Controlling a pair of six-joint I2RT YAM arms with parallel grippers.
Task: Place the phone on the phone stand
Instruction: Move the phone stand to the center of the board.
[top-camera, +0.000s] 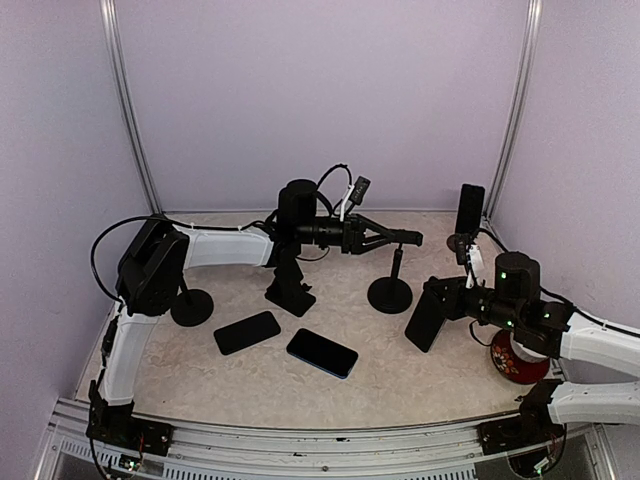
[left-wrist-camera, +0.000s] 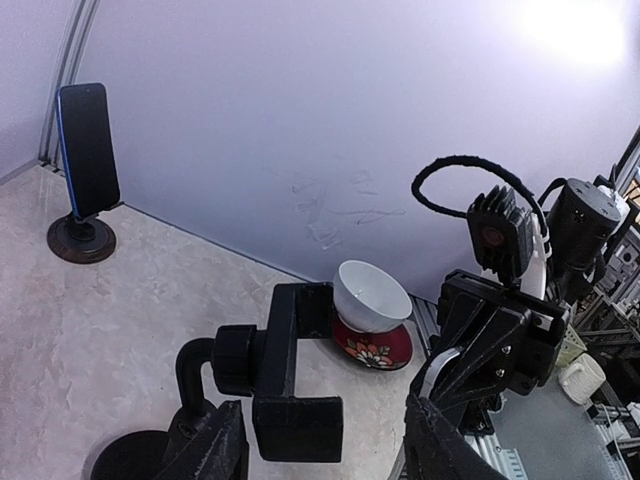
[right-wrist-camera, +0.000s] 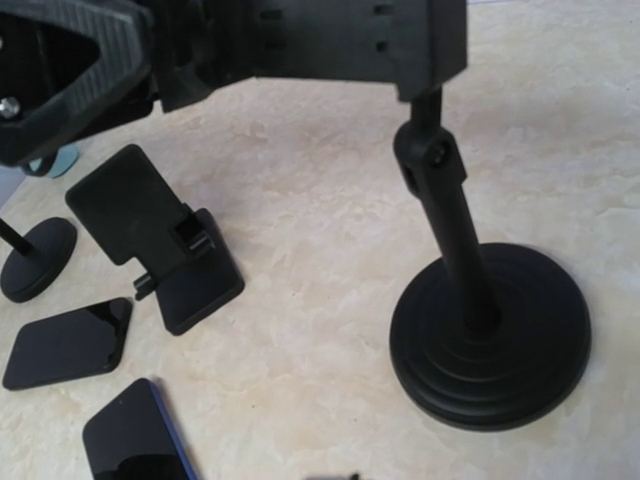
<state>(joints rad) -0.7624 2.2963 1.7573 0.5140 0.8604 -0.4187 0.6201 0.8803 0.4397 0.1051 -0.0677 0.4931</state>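
Note:
A black phone (top-camera: 424, 322) hangs tilted above the table at the right, with my right gripper (top-camera: 450, 298) shut on its upper edge. The right wrist view does not show this gripper's fingers or that phone. The phone stand (top-camera: 390, 292) is a round black base (right-wrist-camera: 490, 340) with a thin pole and a clamp head (left-wrist-camera: 295, 400) on top. My left gripper (left-wrist-camera: 325, 415) is open and straddles the clamp head. Its left finger (left-wrist-camera: 215, 445) is close beside the head and its right finger (left-wrist-camera: 440, 440) stands apart from it. The held phone is right of the stand.
Two phones (top-camera: 247, 332) (top-camera: 322, 352) lie flat at front centre. Behind them stands a slab-shaped stand (top-camera: 290, 290), and a round-based stand (top-camera: 190, 306) is at the left. Another phone sits upright on a stand (top-camera: 469, 210) at the back right. A white bowl on a red saucer (top-camera: 518, 357) lies under my right arm.

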